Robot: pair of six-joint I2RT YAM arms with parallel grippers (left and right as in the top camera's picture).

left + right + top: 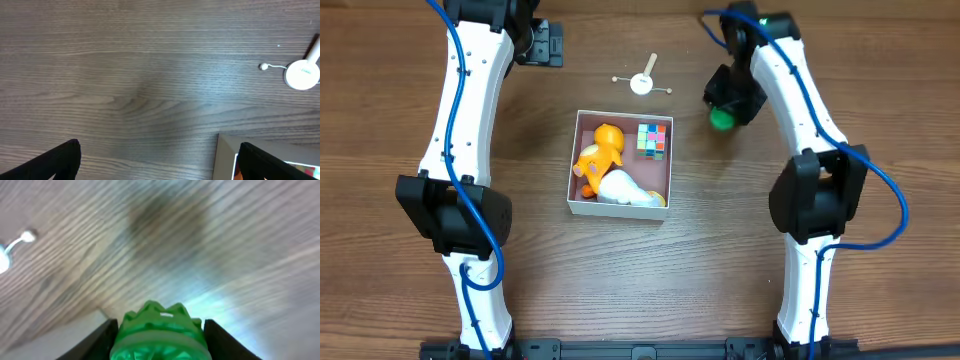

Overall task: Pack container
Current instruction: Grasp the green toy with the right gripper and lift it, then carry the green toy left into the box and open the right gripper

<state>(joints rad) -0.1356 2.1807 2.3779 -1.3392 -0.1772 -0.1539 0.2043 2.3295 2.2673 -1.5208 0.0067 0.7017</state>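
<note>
While the shallow square container, white on its outer walls and dull reddish-brown inside, lies near the middle of the dark wood-grain table, three things are seen inside it. An orange plush toy is lodged against the left wall. A white rounded soft toy is pressed against the orange one along the near wall. A small multicoloured puzzle cube is set in the far right corner, apart from the other two.

The right gripper is held beyond the container's far right corner, clear of its wall. A bright green ridged plastic toy is gripped in it. In the right wrist view the green toy is shown filling the gap between the two black fingers, which are closed against its sides. Blurred wood grain is seen beneath it.

The left gripper is positioned over bare wood off the container's far left corner. Its black fingers are spread wide, and nothing is held between them. A corner of the container's white wall is caught at the lower right of the left wrist view.

A small white disc with thin pale sticks is laid flat on the table beyond the container's far wall, apart from both the container and the grippers.
</note>
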